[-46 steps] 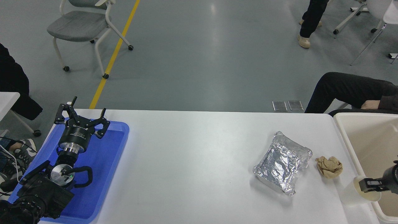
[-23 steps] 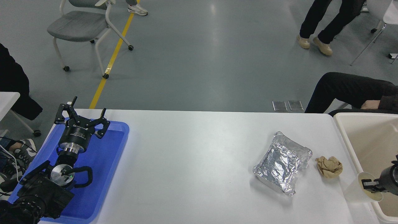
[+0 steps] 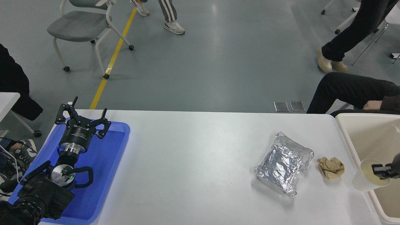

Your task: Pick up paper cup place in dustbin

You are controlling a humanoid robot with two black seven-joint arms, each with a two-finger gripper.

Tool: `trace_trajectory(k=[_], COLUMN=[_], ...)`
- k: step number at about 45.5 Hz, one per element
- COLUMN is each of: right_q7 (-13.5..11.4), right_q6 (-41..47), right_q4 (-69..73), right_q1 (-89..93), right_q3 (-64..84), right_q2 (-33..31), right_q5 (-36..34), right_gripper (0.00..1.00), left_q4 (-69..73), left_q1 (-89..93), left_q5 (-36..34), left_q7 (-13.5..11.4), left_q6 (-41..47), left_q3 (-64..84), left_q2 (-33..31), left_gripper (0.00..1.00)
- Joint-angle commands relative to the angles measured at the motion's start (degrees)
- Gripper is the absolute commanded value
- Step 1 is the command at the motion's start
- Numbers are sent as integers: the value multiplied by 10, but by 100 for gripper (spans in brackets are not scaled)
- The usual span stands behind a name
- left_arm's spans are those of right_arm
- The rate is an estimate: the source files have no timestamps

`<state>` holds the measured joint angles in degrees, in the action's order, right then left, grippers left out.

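Half the job looked done: at the frame's lower right, the right gripper (image 3: 382, 171) pinched the small white paper cup (image 3: 368, 179) by its rim, lifted beside the cream-beige plastic dustbin (image 3: 350, 137); dropping it inside remained.

Bench middle: the bench (image 3: 193, 162) is bare from the blue tray (image 3: 103, 175) to the foil tray (image 3: 286, 162), wide room to pass.
Right side: foil tray and brown paper ball (image 3: 331, 167) lie close together, narrow gap between them.
Ball to dustbin (image 3: 347, 137): the held paper cup (image 3: 367, 180) fills this strip, over the rim.
Left corner: the left end effector (image 3: 82, 117) hangs over the blue tray.
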<state>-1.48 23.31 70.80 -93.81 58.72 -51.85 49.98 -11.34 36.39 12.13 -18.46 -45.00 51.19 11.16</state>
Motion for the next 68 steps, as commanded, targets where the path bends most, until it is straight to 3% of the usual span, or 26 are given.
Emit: trace_trajectory(k=[1,15,31,54,68], right_q7=[1,1,1,-1,1], right_q6=[37,59,72,61,55], right_q4=[80,148,170,157,-70], right_q1=[-228,-371,-415,-410,-263], right_q3=[168,259,278,317,279], right_q2=[34,124,161,131,30], right_q5=[-52,-74,-113,-93,8], right_gripper=[0,0,0,0,0], left_q4=[0,0,0,0,0], left_q1=[0,0,0,1,1], left_q5=[0,0,0,0,0], left_q7=[0,0,0,0,-1], left_q6=[0,0,0,0,0], left_q3=[0,0,1,1,1], left_q2=[1,1,2,3,2], left_gripper=[100,100,100,100,100])
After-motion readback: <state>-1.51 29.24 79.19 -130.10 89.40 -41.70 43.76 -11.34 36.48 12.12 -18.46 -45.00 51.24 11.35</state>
